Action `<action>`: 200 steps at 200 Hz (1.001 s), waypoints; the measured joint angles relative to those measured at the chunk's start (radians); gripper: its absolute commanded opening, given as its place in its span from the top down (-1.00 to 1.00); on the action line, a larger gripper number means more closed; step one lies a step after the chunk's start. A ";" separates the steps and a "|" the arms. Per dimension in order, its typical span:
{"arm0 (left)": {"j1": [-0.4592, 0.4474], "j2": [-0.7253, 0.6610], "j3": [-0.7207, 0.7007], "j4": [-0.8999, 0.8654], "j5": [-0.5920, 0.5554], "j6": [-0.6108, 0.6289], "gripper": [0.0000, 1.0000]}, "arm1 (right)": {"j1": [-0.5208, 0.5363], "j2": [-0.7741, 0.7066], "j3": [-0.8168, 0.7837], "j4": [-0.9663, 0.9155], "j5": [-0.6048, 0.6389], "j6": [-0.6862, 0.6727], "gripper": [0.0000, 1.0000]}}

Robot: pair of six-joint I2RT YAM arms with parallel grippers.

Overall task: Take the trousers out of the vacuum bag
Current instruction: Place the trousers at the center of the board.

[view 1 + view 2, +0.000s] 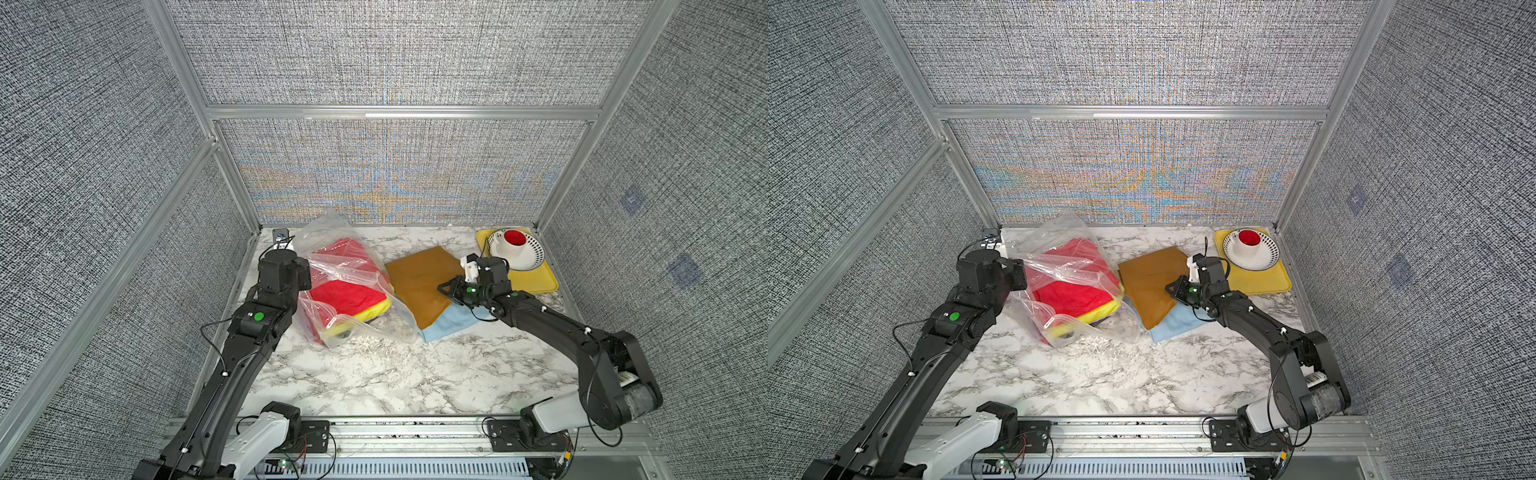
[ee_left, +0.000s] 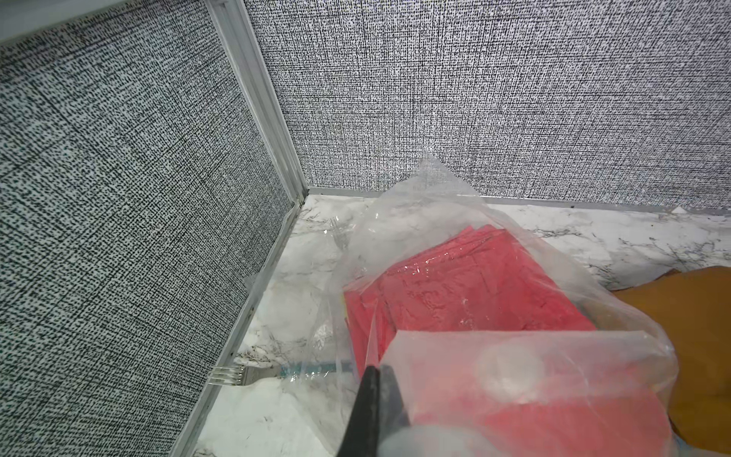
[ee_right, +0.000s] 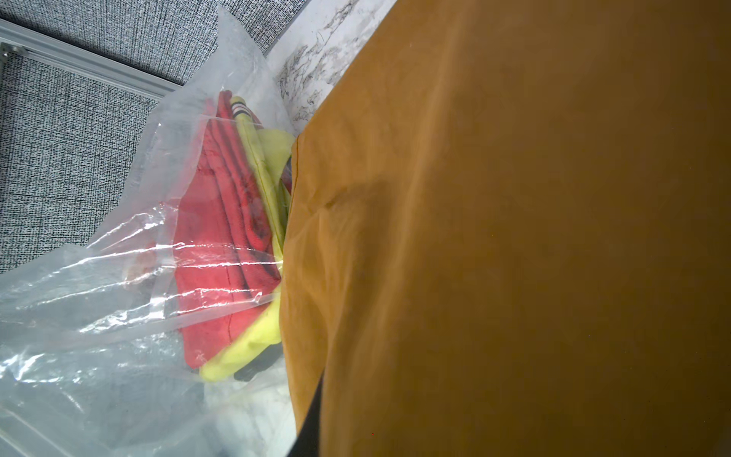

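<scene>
Pinching the vacuum bag (image 1: 328, 235) at far left, the left gripper (image 2: 375, 391) is pressed together on plastic; red and yellow trousers (image 1: 345, 291) sit inside. A mustard pair (image 1: 415, 278) lies on a blue pair (image 1: 453, 326) outside, under the right gripper (image 1: 446, 289), grip unclear. Plastic could slip free as cloth drags; no readable writing.

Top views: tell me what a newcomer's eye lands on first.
The crinkly vacuum bag at back left, holding red trousers, grabs the eye first. Beside it, mustard trousers lie on a light blue pair; a yellow tray sits back right.
</scene>
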 measured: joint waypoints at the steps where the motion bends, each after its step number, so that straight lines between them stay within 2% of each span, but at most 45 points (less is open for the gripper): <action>1: 0.000 0.000 0.000 0.000 0.000 0.000 1.00 | 0.000 -0.002 -0.002 0.000 0.001 0.001 0.65; 24: 0.000 0.005 0.000 0.002 0.002 0.000 1.00 | 0.014 -0.044 -0.061 0.002 0.007 0.013 0.29; 65: 0.000 0.008 0.000 0.004 0.009 0.000 1.00 | 0.021 -0.125 -0.156 -0.002 0.041 0.008 -0.08; 102: 0.000 0.006 0.000 0.003 0.013 0.000 1.00 | 0.007 -0.165 -0.222 -0.002 0.084 0.003 -0.25; 143: 0.000 0.003 0.000 0.003 0.021 0.000 1.00 | -0.053 -0.195 -0.302 0.002 0.101 0.012 -0.40; 159: 0.000 0.002 0.000 0.003 0.025 0.000 1.00 | -0.077 -0.216 -0.326 0.005 0.099 0.015 -0.51; 200: 0.000 0.002 0.000 0.003 0.027 0.000 1.00 | -0.140 -0.261 -0.348 0.011 0.100 0.014 -0.62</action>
